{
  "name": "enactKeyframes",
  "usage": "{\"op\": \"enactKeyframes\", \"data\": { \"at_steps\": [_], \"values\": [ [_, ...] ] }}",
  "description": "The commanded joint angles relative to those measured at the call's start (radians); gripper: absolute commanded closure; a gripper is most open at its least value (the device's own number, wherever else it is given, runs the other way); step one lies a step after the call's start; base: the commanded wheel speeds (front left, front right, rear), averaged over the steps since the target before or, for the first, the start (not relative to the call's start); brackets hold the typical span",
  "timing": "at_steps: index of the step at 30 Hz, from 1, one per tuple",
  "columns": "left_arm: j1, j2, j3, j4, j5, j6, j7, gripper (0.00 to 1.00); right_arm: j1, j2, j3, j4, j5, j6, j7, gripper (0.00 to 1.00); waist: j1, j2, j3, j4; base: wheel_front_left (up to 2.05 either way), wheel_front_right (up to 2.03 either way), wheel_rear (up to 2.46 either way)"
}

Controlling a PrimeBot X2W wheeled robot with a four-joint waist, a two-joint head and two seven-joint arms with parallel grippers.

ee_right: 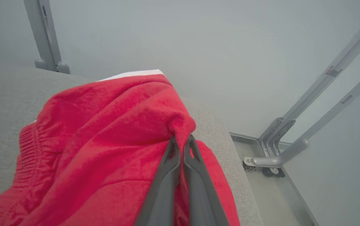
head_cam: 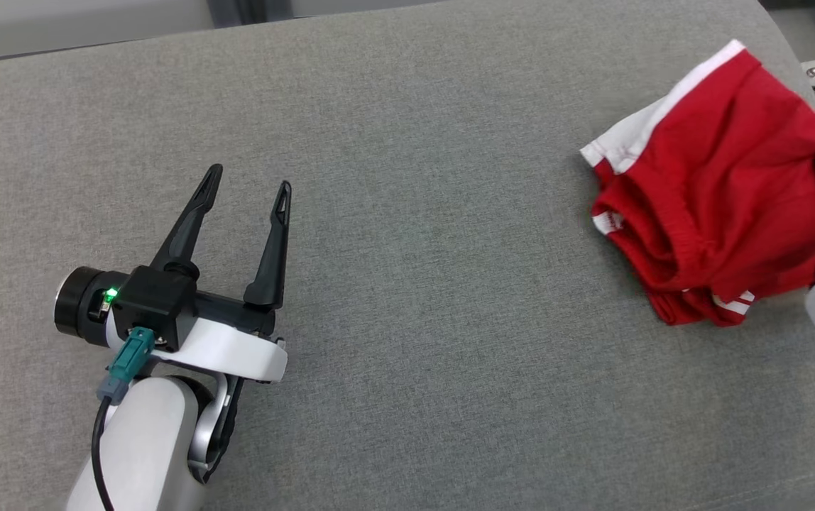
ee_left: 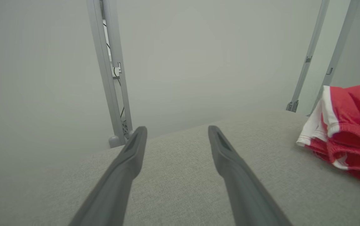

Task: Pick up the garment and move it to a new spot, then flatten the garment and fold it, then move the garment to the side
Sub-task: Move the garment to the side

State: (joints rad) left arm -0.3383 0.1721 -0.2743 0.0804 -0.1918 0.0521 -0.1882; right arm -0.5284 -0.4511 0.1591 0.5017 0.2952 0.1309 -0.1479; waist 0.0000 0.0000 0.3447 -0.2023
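You had the red shorts (head_cam: 716, 177) bunched in a heap at the far right of the grey cloth-covered tabletop (head_cam: 407, 298), close to its right edge. White trim showed along the heap's upper left side and among its lower folds. Your right tool (ee_right: 182, 139) was pinched together on a raised fold of the red cloth at the heap's right side. Your left tool (head_cam: 250, 177) sat well apart from the shorts, low over the left of the tabletop, its two fingers spread wide with nothing between them.
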Motion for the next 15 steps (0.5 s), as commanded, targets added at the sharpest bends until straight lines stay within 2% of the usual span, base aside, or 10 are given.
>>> {"op": "enactKeyframes", "data": {
  "at_steps": [1, 7, 8, 9, 10, 15],
  "values": [
    [-0.025, 0.001, 0.002, 0.001, 0.003, -0.005, -0.003, 0.0, -0.011, -0.01, -0.006, 0.013, 0.003, 0.0, -0.015, 1.0, 0.0, 0.0, 0.006, 0.008, 0.0, 0.0, 0.0],
    [-0.029, 0.005, 0.001, -0.001, -0.002, 0.001, -0.006, 0.0, -0.041, -0.019, -0.006, 0.165, 0.028, 0.0, -0.033, 1.0, 0.0, 0.0, 0.029, 0.02, 0.0, 0.0, 0.0],
    [-0.032, 0.006, 0.001, 0.0, -0.003, 0.0, -0.004, 0.0, -0.049, -0.012, -0.008, 0.195, 0.033, 0.0, -0.029, 0.91, 0.0, 0.0, 0.031, 0.021, 0.0, 0.0, 0.0],
    [-0.034, 0.008, 0.001, 0.002, -0.005, 0.0, -0.004, 0.0, -0.06, -0.006, -0.008, 0.219, 0.034, 0.0, -0.03, 0.55, 0.0, 0.0, 0.033, 0.021, 0.0, 0.0, 0.0],
    [-0.035, 0.009, 0.001, 0.002, -0.006, 0.001, -0.004, 0.0, -0.069, -0.003, -0.012, 0.244, 0.031, 0.0, -0.036, 0.0, 0.0, 0.0, 0.034, 0.021, 0.0, 0.0, 0.0],
    [-0.031, 0.016, 0.006, 0.005, -0.01, 0.012, -0.008, 0.0, -0.067, 0.025, -0.033, 0.342, 0.048, 0.0, -0.053, 0.0, 0.0, 0.0, 0.025, 0.011, 0.0, 0.0, 0.0]
  ]
}}
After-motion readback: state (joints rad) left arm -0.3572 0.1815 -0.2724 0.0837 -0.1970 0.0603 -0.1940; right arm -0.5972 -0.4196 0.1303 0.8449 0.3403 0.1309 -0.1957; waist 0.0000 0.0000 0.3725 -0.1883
